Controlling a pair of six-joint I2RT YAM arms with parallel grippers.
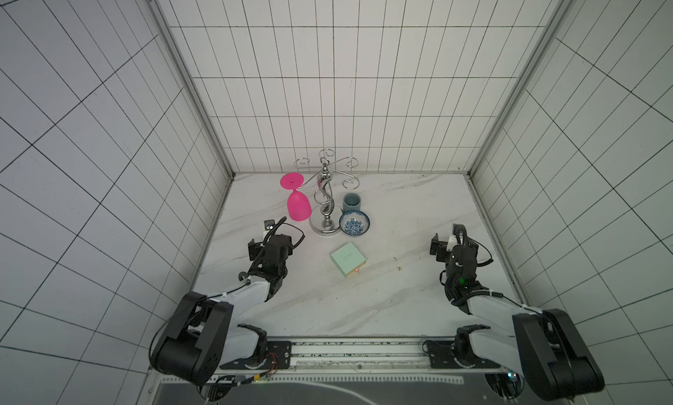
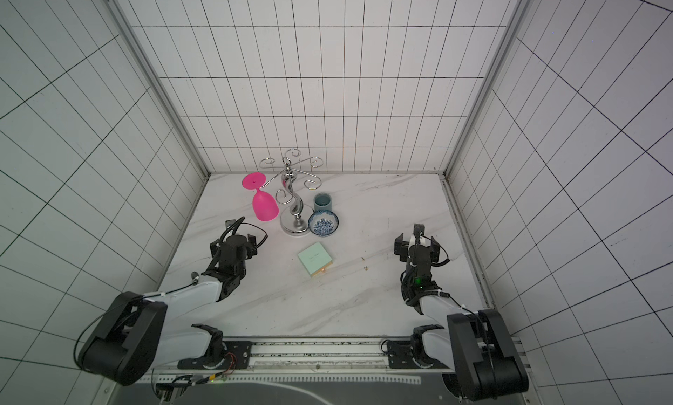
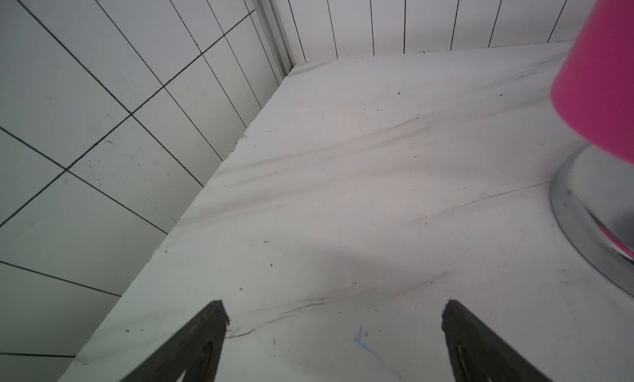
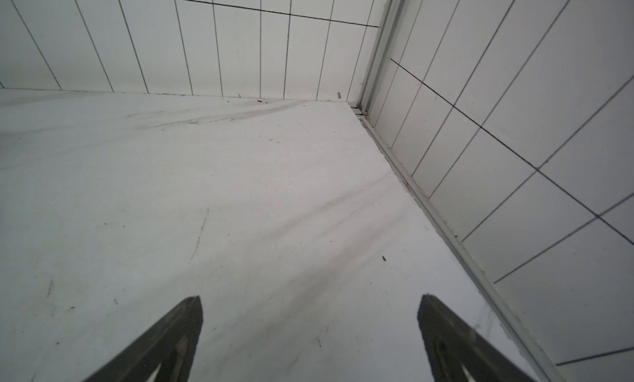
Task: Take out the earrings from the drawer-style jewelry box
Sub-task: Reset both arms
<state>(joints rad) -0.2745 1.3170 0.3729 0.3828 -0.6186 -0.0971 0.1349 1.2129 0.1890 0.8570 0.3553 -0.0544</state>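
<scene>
The left gripper [image 3: 334, 311] and right gripper [image 4: 310, 308] both hung empty, jaws spread wide. Between them lay the jewelry box [image 1: 348, 259], drawer nearly shut (the earrings [image 1: 399, 266] were perhaps that golden-brown speck near it). Best, I judged: 1 gripper pinning the sleeve, 1 drawing the pull tab [image 1: 355, 273] slowly.

Lighting: even, diffuse, bright. Soft shadows are cast on the desk [image 3: 308, 198]. Wall tiles [image 1: 73, 137] are bowed at top-view edges. Pink goblet [image 3: 603, 81] is blurred in the left wrist view.
</scene>
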